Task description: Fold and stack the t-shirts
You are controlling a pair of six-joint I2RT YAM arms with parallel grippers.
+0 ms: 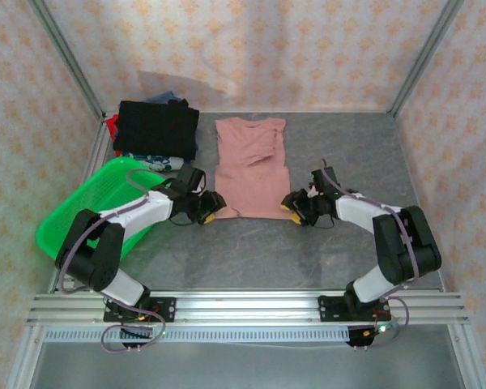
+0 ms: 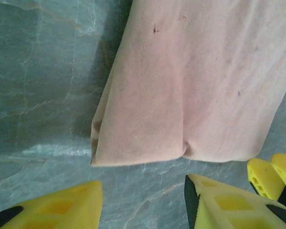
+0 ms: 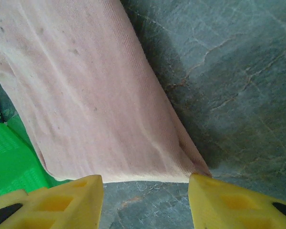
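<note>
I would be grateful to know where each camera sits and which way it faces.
Top external: above and behind the arm bases, looking down on the table, pink t-shirt and folded stack; both arms show.
Left wrist: on the left arm, facing the t-shirt's near hem; left gripper open.
Right wrist: on the right arm, facing that hem and the green basket; right gripper open.
Shared: all show the t-shirt.

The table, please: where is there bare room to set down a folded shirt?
Bare table right of the pink t-shirt, up to the wall, and the near strip between its hem and the rail. Crowded at left: green basket, folded shirt stack.
</note>
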